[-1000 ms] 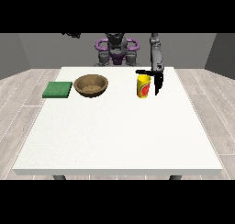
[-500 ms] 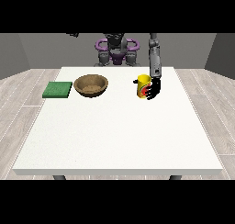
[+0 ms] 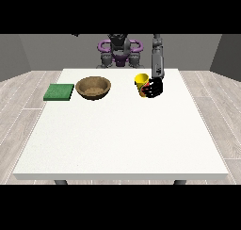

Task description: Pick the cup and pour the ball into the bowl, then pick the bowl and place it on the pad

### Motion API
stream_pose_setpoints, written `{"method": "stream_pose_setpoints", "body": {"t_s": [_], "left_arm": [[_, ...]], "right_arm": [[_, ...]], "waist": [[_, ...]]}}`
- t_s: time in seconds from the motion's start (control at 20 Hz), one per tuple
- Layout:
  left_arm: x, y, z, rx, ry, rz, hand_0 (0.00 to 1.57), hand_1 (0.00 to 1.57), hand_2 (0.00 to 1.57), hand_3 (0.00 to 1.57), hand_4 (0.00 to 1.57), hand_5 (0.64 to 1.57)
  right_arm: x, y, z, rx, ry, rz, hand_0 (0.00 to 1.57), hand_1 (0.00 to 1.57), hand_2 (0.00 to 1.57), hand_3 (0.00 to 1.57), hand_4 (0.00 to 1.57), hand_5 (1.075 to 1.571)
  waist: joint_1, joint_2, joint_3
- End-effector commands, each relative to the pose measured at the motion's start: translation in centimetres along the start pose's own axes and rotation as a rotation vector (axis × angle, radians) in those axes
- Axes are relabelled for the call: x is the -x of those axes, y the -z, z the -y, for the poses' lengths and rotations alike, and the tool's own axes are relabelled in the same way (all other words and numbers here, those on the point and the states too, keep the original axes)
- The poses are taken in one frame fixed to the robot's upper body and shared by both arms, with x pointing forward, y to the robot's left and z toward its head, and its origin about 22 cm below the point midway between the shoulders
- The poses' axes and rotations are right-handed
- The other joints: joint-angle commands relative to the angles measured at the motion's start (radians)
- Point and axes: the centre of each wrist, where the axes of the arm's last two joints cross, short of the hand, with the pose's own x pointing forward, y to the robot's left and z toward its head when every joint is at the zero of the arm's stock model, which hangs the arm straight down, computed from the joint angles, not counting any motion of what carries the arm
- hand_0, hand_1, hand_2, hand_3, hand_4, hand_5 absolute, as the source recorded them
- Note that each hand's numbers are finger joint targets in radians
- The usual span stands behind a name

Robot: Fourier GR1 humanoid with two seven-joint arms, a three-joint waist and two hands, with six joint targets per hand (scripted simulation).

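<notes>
A yellow cup [image 3: 141, 80] with a red band is at the table's far right-centre, lifted a little and leaning left. The black hand at the view's right [image 3: 154, 88] has its fingers curled round the cup's lower part. I cannot see the ball inside the cup. The brown wooden bowl [image 3: 93, 87] rests on the table left of the cup. Farther left lies the flat green pad [image 3: 59, 92]. The other hand is out of view.
The white table [image 3: 122, 135] stretches wide toward the camera. The robot's torso [image 3: 119, 52] stands behind the far edge. Wooden floor surrounds the table.
The hand at the view's right closed round the cup, raised it slightly and carried it left, and the cup now tilts toward the bowl.
</notes>
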Motion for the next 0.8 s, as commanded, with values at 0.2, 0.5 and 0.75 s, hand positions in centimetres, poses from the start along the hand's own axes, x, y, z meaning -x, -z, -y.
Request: {"method": "stream_pose_setpoints", "body": {"t_s": [0.2,0.5,0.75], "left_arm": [[-3.2,2.6,6.9,0.13,0.22,0.012,1.37,1.37,1.57,1.57,1.11,1.506],[-4.3,6.0,5.9,0.114,0.487,0.029,1.4,1.4,1.57,1.57,1.06,1.548],[-6.3,8.5,7.4,0.094,0.578,0.031,1.4,1.4,1.57,1.57,1.06,1.548]], "right_arm": [[3.7,0.4,2.3,0.071,0.025,-0.131,0.0,0.0,0.0,0.0,0.23,1.56],[3.6,0.4,2.2,0.024,0.041,-0.104,0.0,0.0,0.0,0.0,0.26,1.562],[4.3,0.2,2.7,0.004,0.016,-0.106,0.0,0.0,0.0,0.0,0.31,1.562]], "waist": [[0.073,-0.133,-0.0004],[0.011,-0.119,-0.0008],[0.005,-0.11,-0.001]]}}
